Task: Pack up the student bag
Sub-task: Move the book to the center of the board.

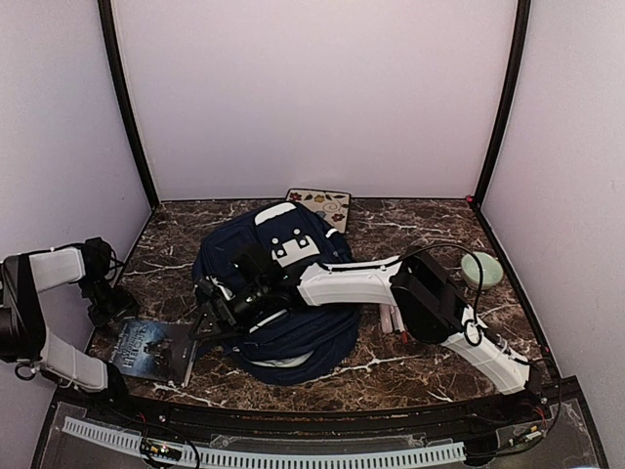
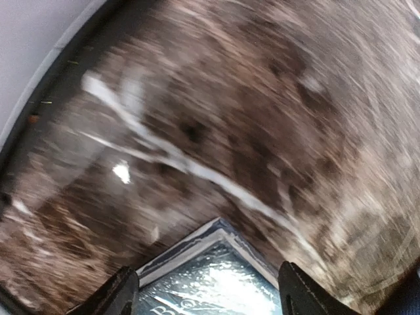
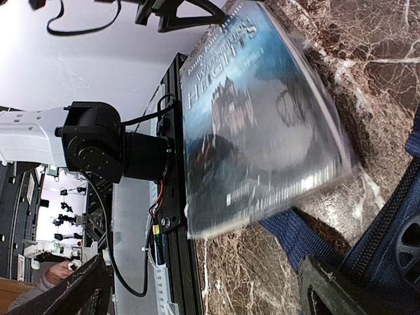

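Navy student bag (image 1: 293, 342) slumped mid-desk (image 1: 420, 220). Right fingers (image 3: 341, 289) apart, at bag's left edge, facing book (image 3: 256, 118). Left fingers (image 2: 121, 292) holding book corner; view blurred.

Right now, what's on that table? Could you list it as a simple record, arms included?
Table: dark marble-patterned top
Student bag: navy, lying in the middle
Book: dark cover, flat, left of the bag near the front edge
Left end effector: part open, holding a corner of the book
Right end effector: open, at the bag's left side, facing the book
Other: patterned flat item behind the bag; pale green round object at right
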`<action>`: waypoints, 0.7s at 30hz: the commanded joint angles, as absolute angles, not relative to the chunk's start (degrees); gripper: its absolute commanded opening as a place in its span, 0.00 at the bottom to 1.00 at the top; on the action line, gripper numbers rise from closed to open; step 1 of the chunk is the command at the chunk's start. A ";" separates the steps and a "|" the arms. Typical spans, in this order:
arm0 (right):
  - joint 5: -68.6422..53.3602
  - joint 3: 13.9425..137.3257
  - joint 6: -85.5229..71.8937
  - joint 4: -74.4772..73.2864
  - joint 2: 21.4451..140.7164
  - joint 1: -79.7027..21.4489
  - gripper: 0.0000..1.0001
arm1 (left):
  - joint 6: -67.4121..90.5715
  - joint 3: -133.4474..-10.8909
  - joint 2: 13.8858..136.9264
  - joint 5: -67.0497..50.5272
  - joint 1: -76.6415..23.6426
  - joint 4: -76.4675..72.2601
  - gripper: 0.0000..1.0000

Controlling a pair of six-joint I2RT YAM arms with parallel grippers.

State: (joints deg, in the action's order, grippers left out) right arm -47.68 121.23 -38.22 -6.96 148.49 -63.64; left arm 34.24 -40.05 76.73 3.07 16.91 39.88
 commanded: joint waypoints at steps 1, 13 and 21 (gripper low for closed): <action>-42.93 121.05 -34.33 -15.64 152.95 -58.80 1.00 | 37.91 -34.40 73.18 -12.22 10.50 38.11 0.74; -46.03 110.52 -37.14 -13.35 147.57 -58.44 0.99 | 44.36 -27.89 67.95 -15.59 -1.91 29.30 0.66; -39.58 108.65 -15.11 -24.80 137.40 -58.60 0.92 | 40.41 -33.33 74.93 -11.57 -10.31 24.88 0.63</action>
State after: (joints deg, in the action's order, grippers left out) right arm -49.34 108.81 -30.02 -14.61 139.11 -61.14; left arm 41.58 -31.40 70.67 -8.36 -7.49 25.78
